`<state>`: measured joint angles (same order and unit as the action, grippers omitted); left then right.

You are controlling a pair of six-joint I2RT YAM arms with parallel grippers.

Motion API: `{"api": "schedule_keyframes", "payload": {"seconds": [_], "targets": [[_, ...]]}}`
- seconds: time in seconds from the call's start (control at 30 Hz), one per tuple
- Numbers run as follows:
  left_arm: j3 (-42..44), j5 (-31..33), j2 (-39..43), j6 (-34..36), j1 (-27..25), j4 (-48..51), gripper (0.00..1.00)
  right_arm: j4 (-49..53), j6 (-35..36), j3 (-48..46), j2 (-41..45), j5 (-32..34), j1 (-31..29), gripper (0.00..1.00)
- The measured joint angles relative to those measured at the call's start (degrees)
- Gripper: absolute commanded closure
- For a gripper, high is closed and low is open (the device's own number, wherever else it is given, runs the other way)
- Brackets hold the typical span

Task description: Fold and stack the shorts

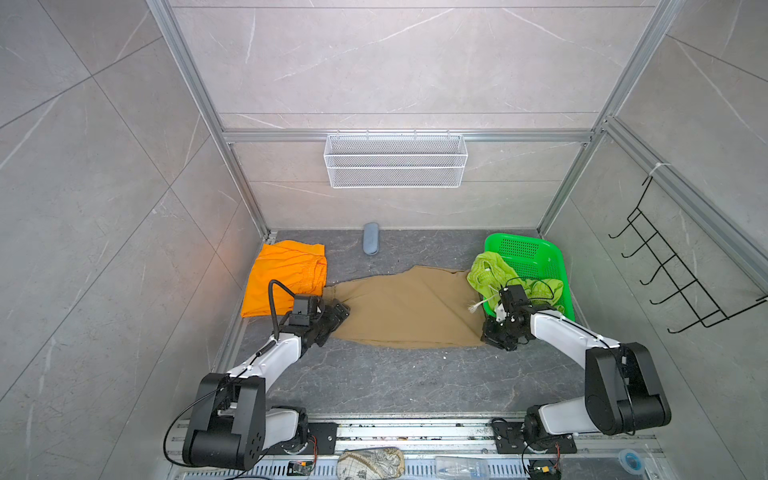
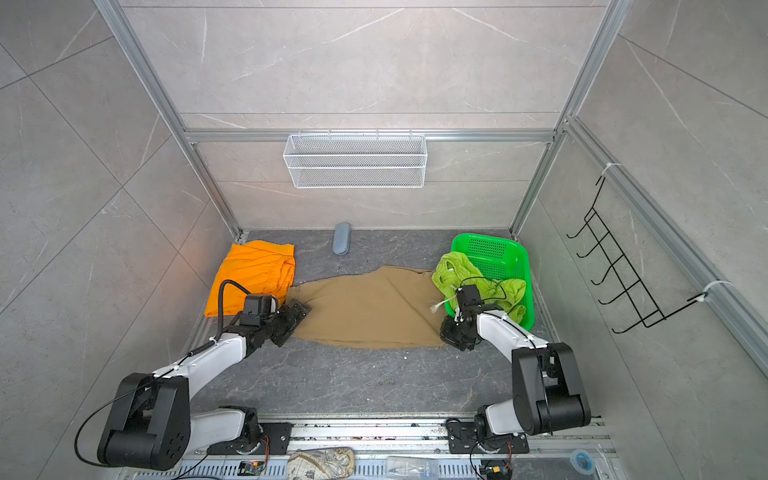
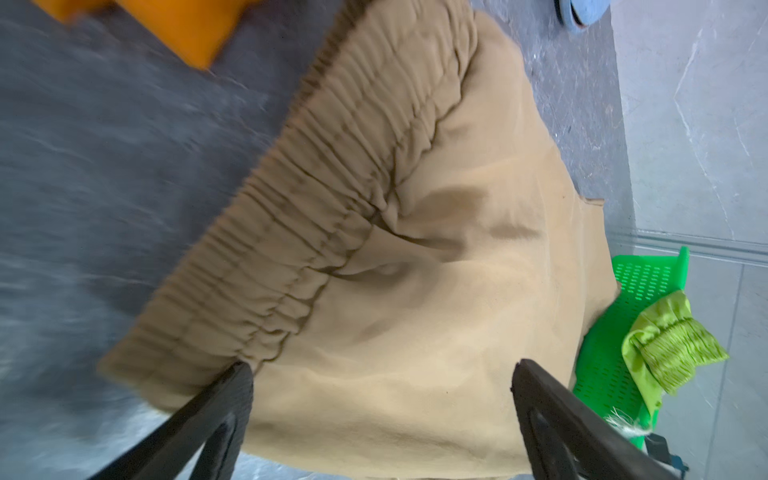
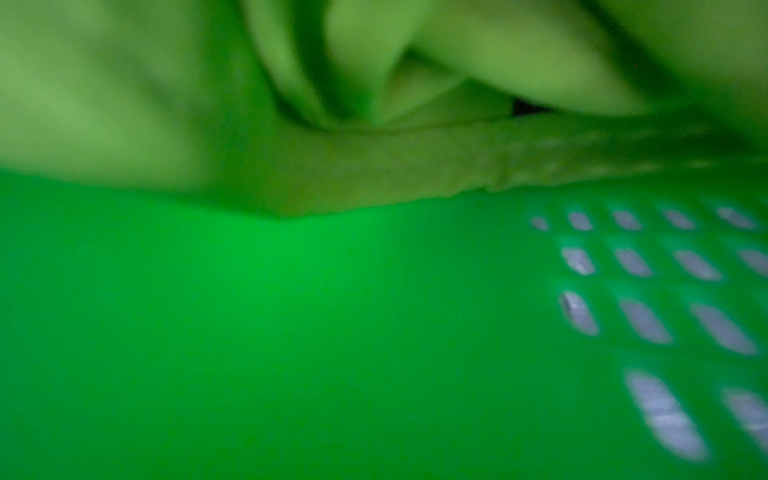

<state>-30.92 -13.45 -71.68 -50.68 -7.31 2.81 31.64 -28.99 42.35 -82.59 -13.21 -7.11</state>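
Observation:
Khaki shorts (image 1: 407, 307) (image 2: 370, 307) lie spread flat mid-table, their gathered waistband (image 3: 332, 199) at the left end. My left gripper (image 1: 337, 316) (image 2: 297, 316) (image 3: 380, 370) hovers open over that end with only cloth below it. Orange shorts (image 1: 286, 274) (image 2: 253, 270) lie folded at the back left. Lime green shorts (image 1: 490, 270) (image 2: 453, 270) (image 4: 124, 83) hang crumpled over the green basket (image 1: 528, 249) (image 4: 291, 332). My right gripper (image 1: 496, 334) (image 2: 455, 334) sits low at the khaki shorts' near right corner, against the basket. Its jaws are hidden.
A white drawstring tassel (image 1: 473, 307) lies by the basket. A blue-grey case (image 1: 370, 244) rests at the back wall under a white wire basket (image 1: 395, 160). A black hook rack (image 1: 665, 270) hangs on the right wall. A patterned pouch (image 1: 370, 461) sits on the front rail.

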Motion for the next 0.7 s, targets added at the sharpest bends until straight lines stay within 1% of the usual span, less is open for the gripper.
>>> {"api": "schedule_keyframes", "payload": {"seconds": [0.03,0.07,0.2,0.33,0.4,0.43,0.53,0.63,0.7], "targets": [[0.2,0.1,0.6,0.2,0.2,0.4,0.00,0.3,0.1,0.1,0.1,0.2,0.0,0.60],[0.6,0.4,1.4,0.4,0.4,1.0,0.00,1.0,0.1,0.2,0.3,0.6,0.0,0.54],[1.3,1.5,4.7,1.6,0.9,4.3,0.00,4.7,0.1,1.8,3.4,1.5,0.0,0.26],[-0.1,2.9,9.2,3.5,0.9,6.7,0.00,6.4,0.0,4.9,6.1,0.9,-0.3,0.13],[-2.6,3.8,10.8,4.7,0.9,7.7,0.00,6.1,-1.1,6.2,6.5,0.2,-1.2,0.03],[-4.0,4.2,11.2,5.2,0.7,7.9,0.00,6.0,-1.5,6.5,6.5,0.0,-1.9,0.01],[-8.3,4.7,11.1,6.5,-0.3,7.3,0.00,5.7,-3.3,7.4,6.5,-0.7,-5.6,0.01],[-10.6,5.7,8.6,7.9,-3.9,5.3,0.00,5.2,-5.4,9.5,5.9,-1.2,-9.9,0.01],[-11.1,6.6,4.9,9.1,-7.3,4.0,0.00,4.4,-6.2,11.9,4.2,-1.2,-11.6,0.01]]}}
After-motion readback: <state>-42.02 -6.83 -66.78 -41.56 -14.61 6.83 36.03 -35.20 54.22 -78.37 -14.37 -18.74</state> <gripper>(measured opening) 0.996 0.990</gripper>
